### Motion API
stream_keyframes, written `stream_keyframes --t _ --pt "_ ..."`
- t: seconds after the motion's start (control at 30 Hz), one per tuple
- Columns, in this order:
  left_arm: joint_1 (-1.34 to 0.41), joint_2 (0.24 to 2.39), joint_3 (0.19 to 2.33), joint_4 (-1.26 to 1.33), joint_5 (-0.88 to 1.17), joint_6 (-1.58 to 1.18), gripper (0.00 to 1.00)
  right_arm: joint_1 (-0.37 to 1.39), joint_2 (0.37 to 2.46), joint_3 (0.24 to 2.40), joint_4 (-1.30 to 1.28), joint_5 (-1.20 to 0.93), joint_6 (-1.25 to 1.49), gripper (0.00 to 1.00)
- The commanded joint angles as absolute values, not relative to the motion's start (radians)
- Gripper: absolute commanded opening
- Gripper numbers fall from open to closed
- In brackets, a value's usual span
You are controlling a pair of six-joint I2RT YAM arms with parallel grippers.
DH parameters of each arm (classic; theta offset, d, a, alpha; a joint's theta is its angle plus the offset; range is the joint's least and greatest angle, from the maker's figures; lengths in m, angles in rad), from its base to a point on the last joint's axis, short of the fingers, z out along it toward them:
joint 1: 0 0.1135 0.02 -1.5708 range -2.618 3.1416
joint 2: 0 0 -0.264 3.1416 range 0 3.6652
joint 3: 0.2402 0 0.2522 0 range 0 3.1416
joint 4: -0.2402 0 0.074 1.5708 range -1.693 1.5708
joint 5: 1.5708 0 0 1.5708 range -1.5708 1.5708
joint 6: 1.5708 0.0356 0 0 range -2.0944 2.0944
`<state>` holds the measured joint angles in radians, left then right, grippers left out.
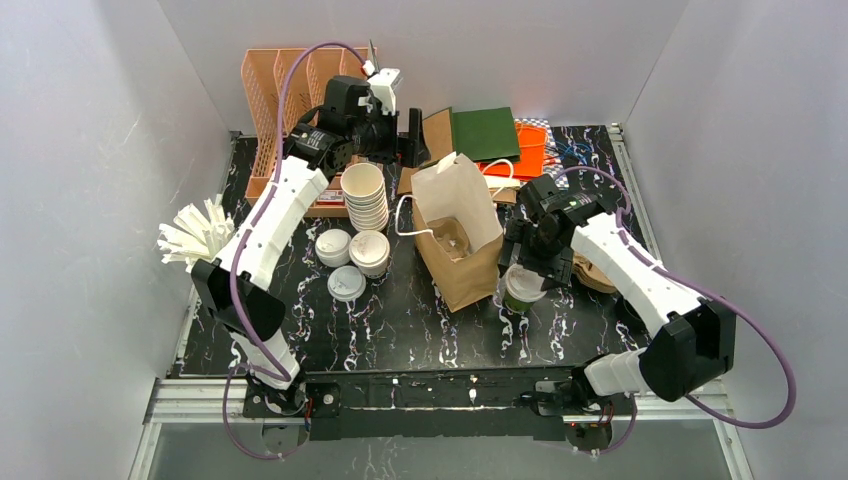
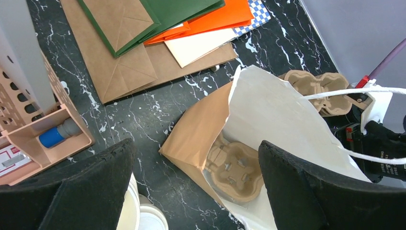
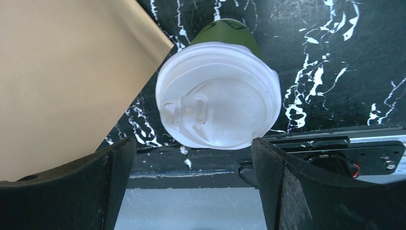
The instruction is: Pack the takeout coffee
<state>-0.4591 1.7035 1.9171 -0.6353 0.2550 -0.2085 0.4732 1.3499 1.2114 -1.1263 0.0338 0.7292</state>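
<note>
While left hand and right hand gape wide, the brown bag holds a pulp carrier, green cup outside.

Pale grey walls, black marbled table

Bright diffuse light w/ soft shadows; wrist-cam fingers blurry, rest sharp.

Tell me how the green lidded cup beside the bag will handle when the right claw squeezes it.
The green cup seems to have paper walls, so it will probably dent under a hard squeeze. Its white lid looks only pressed on and might pop off if gripped there. It is wider at the lid than below, so it may tip if pushed high.
</note>
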Motion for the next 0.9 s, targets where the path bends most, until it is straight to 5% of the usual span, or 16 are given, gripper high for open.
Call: stream_keyframes --t 0.0,0.87 --pt "-0.459 1.703 1.944 -0.618 0.310 -0.200 0.98 0.497 1.378 1.250 -1.177 0.157 0.786 0.98" --pt "-0.459 1.736 1.922 -0.586 0.351 -0.217 0.96 0.501 1.477 1.230 -1.126 0.230 0.787 0.98"
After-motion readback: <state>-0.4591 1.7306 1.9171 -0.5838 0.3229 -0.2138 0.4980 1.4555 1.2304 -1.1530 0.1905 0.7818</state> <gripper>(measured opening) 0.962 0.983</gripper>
